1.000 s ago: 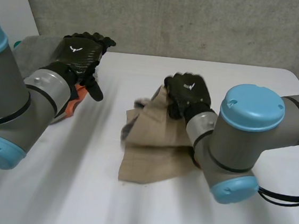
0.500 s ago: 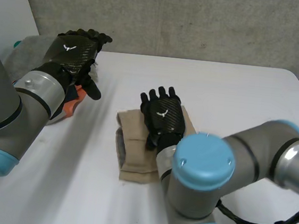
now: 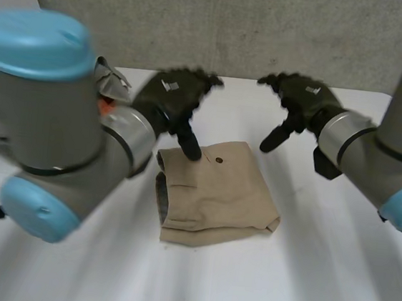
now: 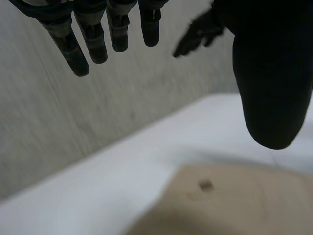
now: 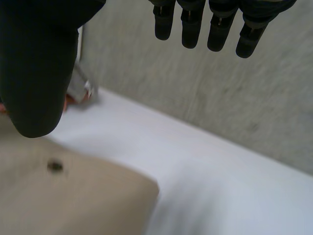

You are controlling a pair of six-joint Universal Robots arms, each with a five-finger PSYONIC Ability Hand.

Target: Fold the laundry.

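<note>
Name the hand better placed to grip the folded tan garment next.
Left, probably. The left hand points its thumb at the far edge of the tan garment, while the right hand hovers past its far corner. Both are open.

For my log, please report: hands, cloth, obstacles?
Left hand open, right hand open, each near a far corner of tan cloth. Cloth folded on table. Other laundry behind left arm.

Left arm (image 3: 47, 109) hides most of the laundry pile (image 3: 113, 82).
</note>
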